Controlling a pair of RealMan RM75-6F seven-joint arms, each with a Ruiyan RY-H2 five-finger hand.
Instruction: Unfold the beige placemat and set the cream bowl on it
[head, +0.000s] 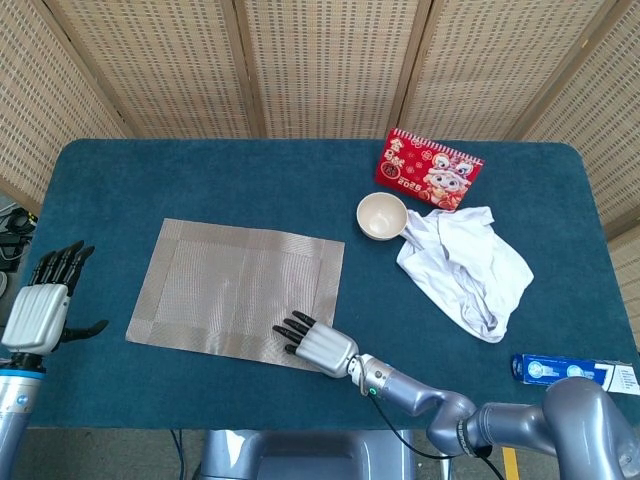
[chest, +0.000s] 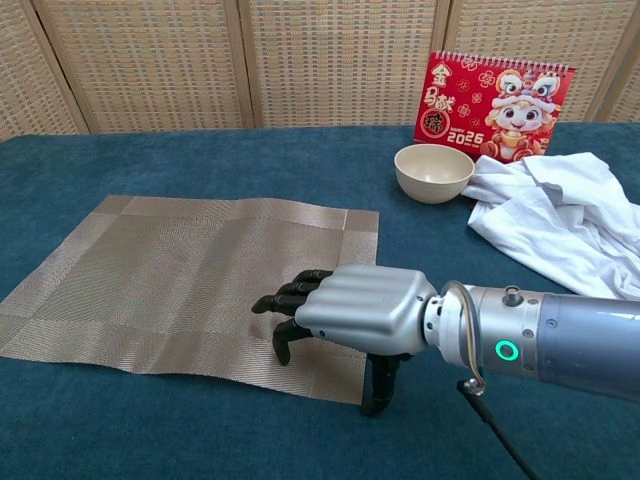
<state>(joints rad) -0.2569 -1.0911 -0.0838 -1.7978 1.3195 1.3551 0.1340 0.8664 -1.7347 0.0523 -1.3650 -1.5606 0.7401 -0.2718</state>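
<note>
Placemat: the beige placemat (head: 243, 289) lies spread flat on the blue surface (head: 250, 180), left of centre. The unfolding looks done.
Bowl: the cream bowl (head: 381, 215) stands upright just to the right of the mat's far right corner, just in front of the red calendar (head: 428, 169) and touching the edge of the white cloth (head: 465, 265).
How it handles: the bowl looks light and rigid with a smooth, possibly slick wall. My call is to take it across the rim on the side away from the cloth.
Right hand: the right hand (chest: 345, 312) is low at the mat's near right corner, palm down, fingers (chest: 290, 295) loosely curled, dark tips on the weave, thumb down beside the mat edge, holding nothing.
Left hand: the left hand (head: 42, 302) hovers off the surface's left edge, fingers spread, empty.
Next: the right hand works at the mat's near right corner.
</note>
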